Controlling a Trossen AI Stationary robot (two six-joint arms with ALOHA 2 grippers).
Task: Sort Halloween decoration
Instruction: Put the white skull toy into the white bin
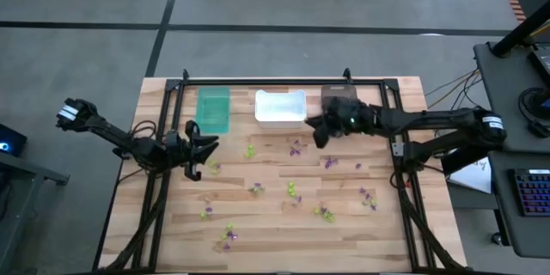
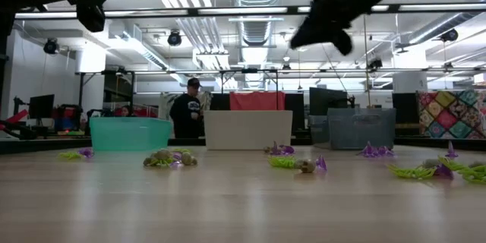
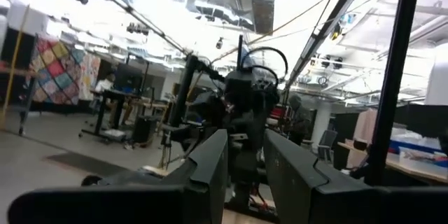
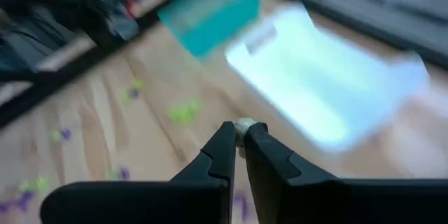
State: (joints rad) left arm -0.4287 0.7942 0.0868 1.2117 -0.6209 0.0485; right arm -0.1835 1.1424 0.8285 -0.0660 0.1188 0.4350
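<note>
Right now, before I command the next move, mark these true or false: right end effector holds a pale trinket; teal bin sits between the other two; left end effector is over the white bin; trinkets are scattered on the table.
1. The right end effector holds a pale trinket. True.
2. The teal bin sits between the other two. False: the white bin is in the middle.
3. The left end effector is over the white bin. False: it waits near the teal bin.
4. Trinkets are scattered on the table. True.
</note>
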